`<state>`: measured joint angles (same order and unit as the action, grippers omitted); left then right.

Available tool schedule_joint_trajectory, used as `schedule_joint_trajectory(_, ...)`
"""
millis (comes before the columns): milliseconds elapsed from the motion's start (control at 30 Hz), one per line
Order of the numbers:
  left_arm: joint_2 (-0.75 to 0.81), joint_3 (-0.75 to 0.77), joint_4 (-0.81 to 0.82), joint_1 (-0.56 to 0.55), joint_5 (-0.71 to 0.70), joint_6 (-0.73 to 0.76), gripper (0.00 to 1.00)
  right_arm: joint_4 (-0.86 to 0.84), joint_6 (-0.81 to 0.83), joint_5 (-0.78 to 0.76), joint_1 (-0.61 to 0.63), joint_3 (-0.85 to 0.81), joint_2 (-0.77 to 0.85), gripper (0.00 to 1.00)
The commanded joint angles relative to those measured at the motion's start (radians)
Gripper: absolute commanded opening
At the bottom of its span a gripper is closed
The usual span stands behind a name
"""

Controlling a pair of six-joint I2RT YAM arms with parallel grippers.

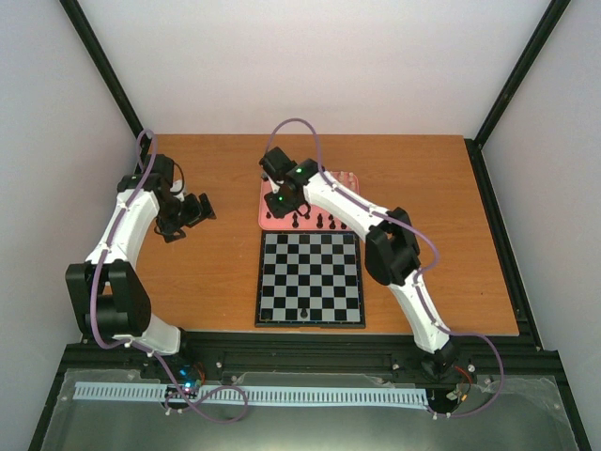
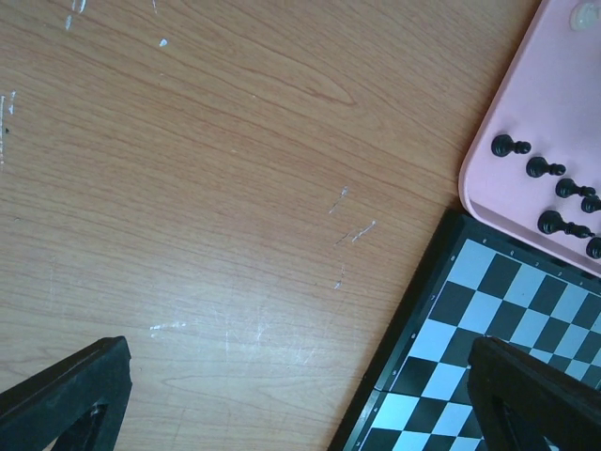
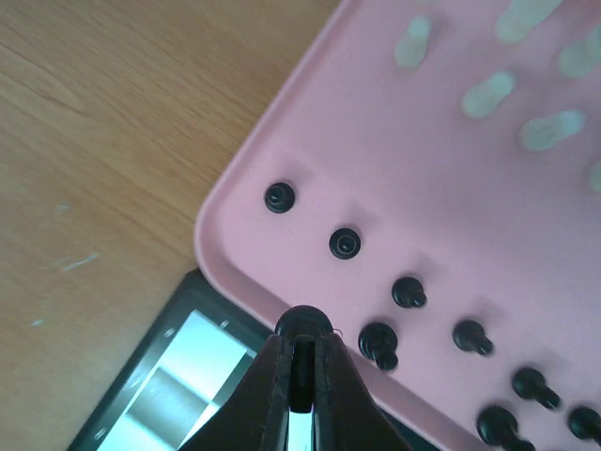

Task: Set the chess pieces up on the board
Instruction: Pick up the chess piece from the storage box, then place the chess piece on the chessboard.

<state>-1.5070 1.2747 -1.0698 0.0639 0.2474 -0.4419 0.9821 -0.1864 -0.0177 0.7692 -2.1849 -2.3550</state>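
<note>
My right claw (image 3: 301,362) is pinched narrow on a black chess piece (image 3: 302,323), probably a pawn, though only its round base and stem show, at the edge of the pink tray (image 3: 451,188). More black pieces (image 3: 377,340) stand at my three o'clock, and the board (image 3: 178,376) lies at seven o'clock. My left claw (image 2: 300,399) hangs wide over the table (image 2: 235,188).
</note>
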Motion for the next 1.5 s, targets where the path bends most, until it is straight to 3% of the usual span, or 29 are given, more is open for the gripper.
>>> schedule_joint_trajectory(0, 0.033, 0.032, 0.001, 0.005, -0.004, -0.005, 1.00, 0.023, 0.013, -0.015, 0.032, 0.041, 0.158, 0.03)
schedule_joint_trajectory(100, 0.039, 0.036, -0.001, 0.005, -0.004, -0.005, 1.00, 0.034, 0.000, -0.016, 0.077, 0.140, 0.246, 0.03)
schedule_joint_trajectory(333, 0.048, 0.032, 0.000, 0.005, -0.006, -0.006, 1.00, -0.046, -0.096, 0.011, 0.247, 0.540, 0.497, 0.03)
schedule_joint_trajectory(533, 0.048, 0.021, 0.008, 0.005, 0.002, -0.008, 1.00, -0.126, -0.144, 0.026, 0.379, 0.765, 0.599, 0.03)
schedule_joint_trajectory(867, 0.045, 0.020, 0.010, 0.005, 0.015, -0.012, 1.00, -0.213, -0.174, 0.051, 0.450, 0.830, 0.568, 0.03)
schedule_joint_trajectory(1467, 0.074, -0.014, 0.017, 0.005, 0.017, -0.014, 1.00, -0.227, -0.186, 0.103, 0.464, 0.854, 0.505, 0.03)
